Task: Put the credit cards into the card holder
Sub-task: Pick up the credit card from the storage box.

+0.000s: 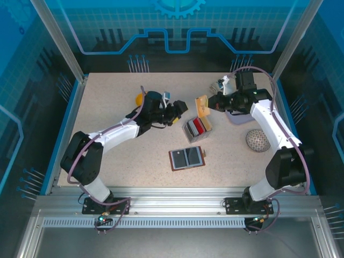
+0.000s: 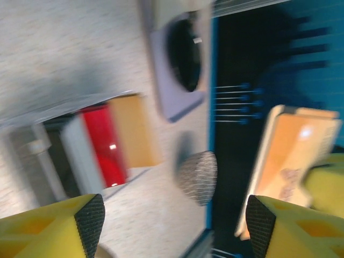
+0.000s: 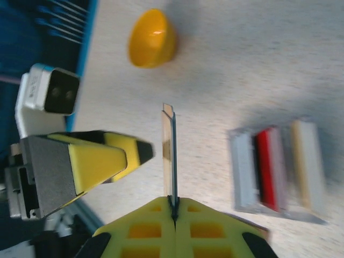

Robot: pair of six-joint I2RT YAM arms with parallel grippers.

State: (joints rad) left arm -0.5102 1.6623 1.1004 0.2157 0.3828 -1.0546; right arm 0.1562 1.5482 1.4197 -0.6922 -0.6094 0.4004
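Tabletop (image 1: 107, 105) speckled beige, card holder (image 1: 187, 157) open, teal walls (image 1: 177, 24)

Overhead view, two close wrist views

- My left gripper (image 2: 174, 223): matt yellow plastic fingers, tipped with black pads (image 2: 92, 217) that look finely grained and rubbery.
- My right gripper (image 3: 173, 207): the same matt yellow plastic, moulded with square hollows.
- The tan card (image 2: 290, 156): thin, smooth plastic with a glossy face.
- The red card (image 2: 110, 142): glossy plastic catching a bright glint.
- The tray (image 1: 187, 130): clear greyish plastic.
- The card holder (image 1: 172, 160): matt reddish-brown rim that looks like leather, with grey-blue pockets.
- The table (image 1: 118, 107): matt, speckled beige, stone-like.
- The bowl (image 3: 152, 37): smooth, shiny yellow plastic.
- The ball (image 2: 197, 177): grey woven mesh.
- The rail (image 1: 177, 207): brushed metal.
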